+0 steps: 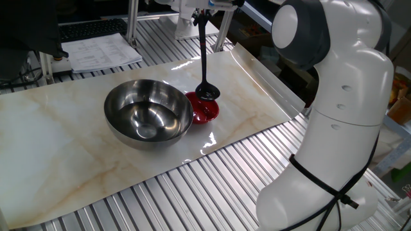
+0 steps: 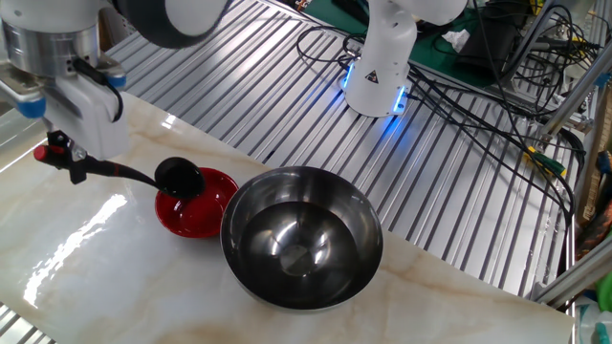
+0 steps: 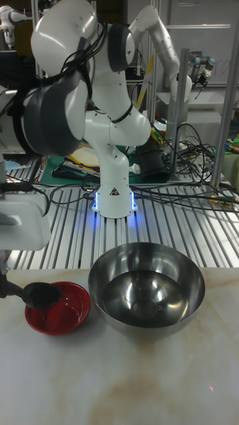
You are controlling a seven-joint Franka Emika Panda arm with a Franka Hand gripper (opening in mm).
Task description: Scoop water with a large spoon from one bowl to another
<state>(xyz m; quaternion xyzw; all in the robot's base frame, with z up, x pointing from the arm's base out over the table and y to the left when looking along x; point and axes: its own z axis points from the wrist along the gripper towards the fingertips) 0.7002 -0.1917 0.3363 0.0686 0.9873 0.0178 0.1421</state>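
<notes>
Nearest in the tall fixed view: pale marble-patterned tabletop [image 3: 133,378], glossy, laid over a ribbed metal bench [image 2: 287,86]. Standing on it, right of centre, the large round shiny stainless-steel mixing bowl [image 3: 147,289], upright, with glints low in its basin that may be water; too faint to tell for sure. Just left of it, touching or nearly so, the small shallow glossy red bowl [image 3: 58,308], its inside wet-looking and reflective.

Over the red bowl's left part, the long black ladle [image 2: 179,178], round deep scoop held low above the rim, tipped toward the bowl's inside. Straight thin handle running away from the steel bowl, up into the pincer [image 2: 72,164], with a small red mark [image 2: 41,153] showing at the handle's end. Pincer closed on the handle near that end; fingers mostly hidden under the white hand housing, so the exact contact cannot be made out. In the first fixed view, the same ladle [image 1: 206,92] hanging almost straight down from the top edge, scoop over the far side of the red bowl [image 1: 204,108], steel bowl [image 1: 149,111] to its left.

Farther back, white arm base [image 2: 380,57] lit blue, black cables [image 2: 478,105] trailing across the bench, stacked papers [image 1: 103,51] beyond the tabletop.
</notes>
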